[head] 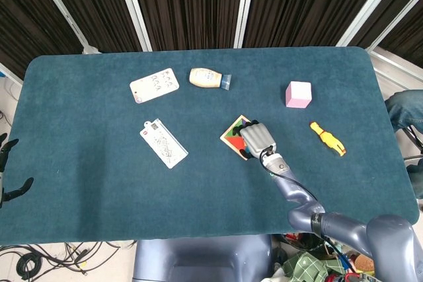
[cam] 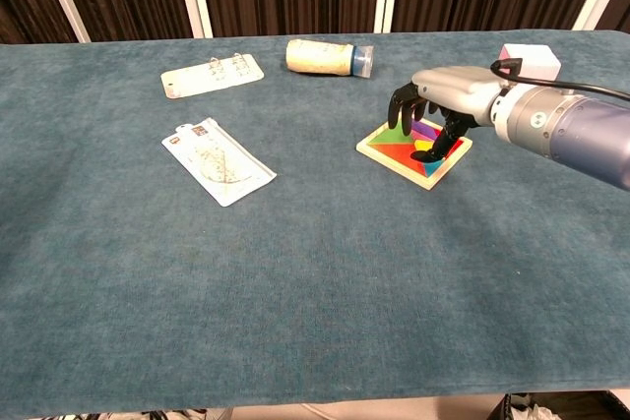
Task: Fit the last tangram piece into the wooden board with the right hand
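Note:
The wooden tangram board point(head: 231, 134) point(cam: 400, 150) lies right of the table's middle, with green, red, orange and blue pieces showing in it. My right hand point(head: 257, 139) point(cam: 439, 102) arches over its far right part with fingers bent down. In the chest view the thumb tip point(cam: 424, 154) presses on the board's middle, and the yellow piece beside it still shows. Nothing shows pinched between the fingers. My left hand point(head: 8, 168) hangs off the table's left edge, fingers apart and holding nothing.
A pink cube point(head: 298, 94) point(cam: 530, 58) and a yellow toy point(head: 328, 138) lie right of the board. A lying bottle point(head: 209, 78) point(cam: 330, 57), a white ring card point(head: 154, 85) point(cam: 212, 75) and a flat packet point(head: 164, 143) point(cam: 217, 161) lie to the left.

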`<state>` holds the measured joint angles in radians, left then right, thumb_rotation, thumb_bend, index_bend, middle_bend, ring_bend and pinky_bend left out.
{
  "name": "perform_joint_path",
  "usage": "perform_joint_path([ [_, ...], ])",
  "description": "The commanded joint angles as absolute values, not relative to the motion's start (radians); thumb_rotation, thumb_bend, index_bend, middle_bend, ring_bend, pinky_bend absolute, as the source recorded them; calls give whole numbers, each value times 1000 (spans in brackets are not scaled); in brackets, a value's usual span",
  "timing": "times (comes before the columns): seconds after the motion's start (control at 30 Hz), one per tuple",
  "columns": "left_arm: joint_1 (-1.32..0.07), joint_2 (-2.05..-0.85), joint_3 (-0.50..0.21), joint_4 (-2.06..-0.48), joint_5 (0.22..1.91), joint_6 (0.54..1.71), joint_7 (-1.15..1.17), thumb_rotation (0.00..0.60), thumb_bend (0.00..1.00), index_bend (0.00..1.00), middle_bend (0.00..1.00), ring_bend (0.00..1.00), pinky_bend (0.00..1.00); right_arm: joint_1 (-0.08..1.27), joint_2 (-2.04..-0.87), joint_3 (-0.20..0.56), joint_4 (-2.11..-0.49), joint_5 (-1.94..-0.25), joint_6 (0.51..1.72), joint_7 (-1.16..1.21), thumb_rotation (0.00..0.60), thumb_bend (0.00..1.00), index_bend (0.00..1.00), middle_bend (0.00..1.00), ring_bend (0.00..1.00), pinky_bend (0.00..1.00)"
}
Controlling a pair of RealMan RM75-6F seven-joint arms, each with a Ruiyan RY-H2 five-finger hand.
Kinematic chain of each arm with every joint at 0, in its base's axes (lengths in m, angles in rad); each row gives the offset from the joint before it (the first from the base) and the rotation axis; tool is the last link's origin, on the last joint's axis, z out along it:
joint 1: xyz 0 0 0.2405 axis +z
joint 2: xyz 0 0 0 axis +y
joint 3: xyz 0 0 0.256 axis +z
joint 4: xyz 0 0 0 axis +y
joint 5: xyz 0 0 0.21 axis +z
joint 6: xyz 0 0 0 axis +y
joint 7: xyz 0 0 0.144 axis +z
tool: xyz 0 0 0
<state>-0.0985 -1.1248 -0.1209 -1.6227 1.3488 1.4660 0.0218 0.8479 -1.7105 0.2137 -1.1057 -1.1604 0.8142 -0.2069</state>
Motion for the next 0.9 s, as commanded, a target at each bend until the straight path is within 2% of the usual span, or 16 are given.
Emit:
perform_joint_path([
  [0.03, -98, -1125, -121, -1622, 1349, 1466, 22, 600, 227, 160, 38, 0, 0, 847, -1710, 210, -1109, -1165, 817, -211, 600, 232, 344, 370, 287, 235],
  [0.9, -98, -1125, -122, -1621, 1348, 1467, 23, 600, 227, 160, 38, 0, 0, 832, -1713, 193, -1097, -1170, 811, -196, 600, 231, 344, 381, 287, 235],
])
